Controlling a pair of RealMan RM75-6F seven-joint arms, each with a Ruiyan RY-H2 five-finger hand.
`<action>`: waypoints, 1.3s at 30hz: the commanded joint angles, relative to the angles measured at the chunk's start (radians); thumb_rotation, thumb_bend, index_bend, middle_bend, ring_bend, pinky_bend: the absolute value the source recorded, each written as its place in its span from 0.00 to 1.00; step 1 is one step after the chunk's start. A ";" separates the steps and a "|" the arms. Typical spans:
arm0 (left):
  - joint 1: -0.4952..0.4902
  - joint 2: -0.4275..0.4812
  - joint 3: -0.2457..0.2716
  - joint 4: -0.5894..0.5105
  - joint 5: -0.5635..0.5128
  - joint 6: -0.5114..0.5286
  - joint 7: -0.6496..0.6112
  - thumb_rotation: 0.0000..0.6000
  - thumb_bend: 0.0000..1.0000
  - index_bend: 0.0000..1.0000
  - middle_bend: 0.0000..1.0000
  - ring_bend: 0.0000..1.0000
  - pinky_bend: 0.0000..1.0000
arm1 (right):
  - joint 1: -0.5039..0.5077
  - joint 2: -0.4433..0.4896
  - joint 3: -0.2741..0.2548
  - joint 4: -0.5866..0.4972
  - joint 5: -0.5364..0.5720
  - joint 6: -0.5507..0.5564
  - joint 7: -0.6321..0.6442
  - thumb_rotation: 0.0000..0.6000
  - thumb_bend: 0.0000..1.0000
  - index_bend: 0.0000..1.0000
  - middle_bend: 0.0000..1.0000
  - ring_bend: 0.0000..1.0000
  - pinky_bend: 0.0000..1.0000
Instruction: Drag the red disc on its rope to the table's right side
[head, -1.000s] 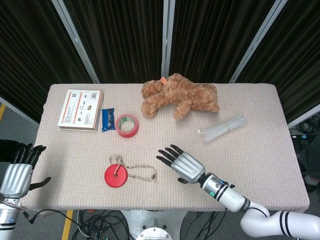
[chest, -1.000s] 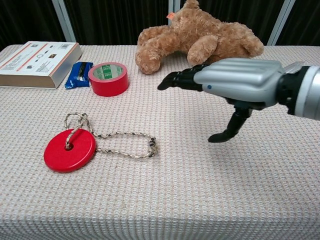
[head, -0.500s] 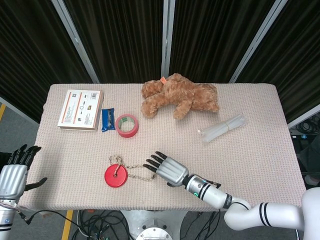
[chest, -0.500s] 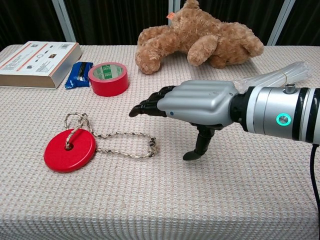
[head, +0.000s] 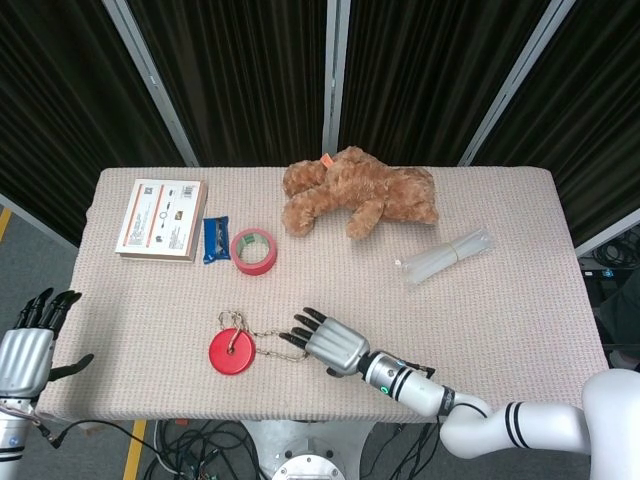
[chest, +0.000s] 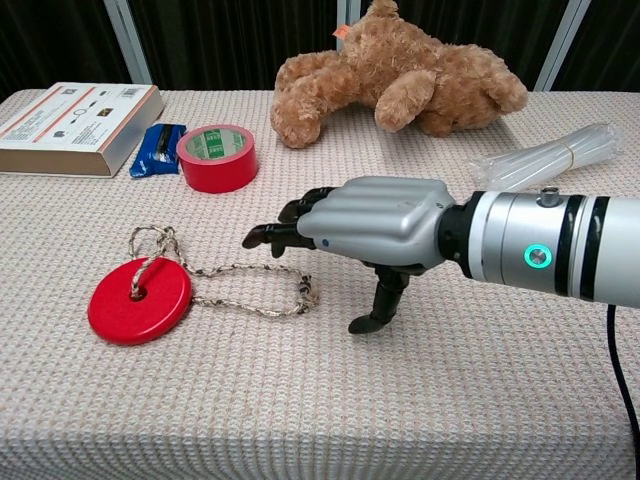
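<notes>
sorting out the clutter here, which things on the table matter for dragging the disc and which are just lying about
For the job:
red disc
rope tied to it
right hand, open above the rope's free end

Just lying about:
teddy bear
red tape roll
blue packet
box
clear plastic packet
left hand, open, off the table's edge

On your desk (head: 520, 300) you have a teddy bear (head: 360, 192), red tape roll (head: 254, 250), blue packet (head: 216, 240), box (head: 160, 219) and clear plastic tube bundle (head: 446, 255).
</notes>
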 joint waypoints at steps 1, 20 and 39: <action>0.001 -0.001 0.000 0.003 -0.002 -0.001 -0.003 1.00 0.01 0.14 0.12 0.02 0.12 | 0.007 -0.008 -0.005 0.010 -0.006 0.001 0.010 1.00 0.11 0.07 0.19 0.00 0.00; 0.011 -0.006 0.000 0.033 -0.011 0.001 -0.035 1.00 0.01 0.14 0.12 0.02 0.12 | 0.044 -0.070 -0.017 0.087 0.010 0.001 0.048 1.00 0.19 0.16 0.36 0.00 0.00; 0.014 -0.011 0.000 0.045 -0.010 0.000 -0.041 1.00 0.01 0.14 0.12 0.02 0.12 | 0.054 -0.073 -0.036 0.088 0.036 0.006 0.047 1.00 0.21 0.20 0.52 0.06 0.00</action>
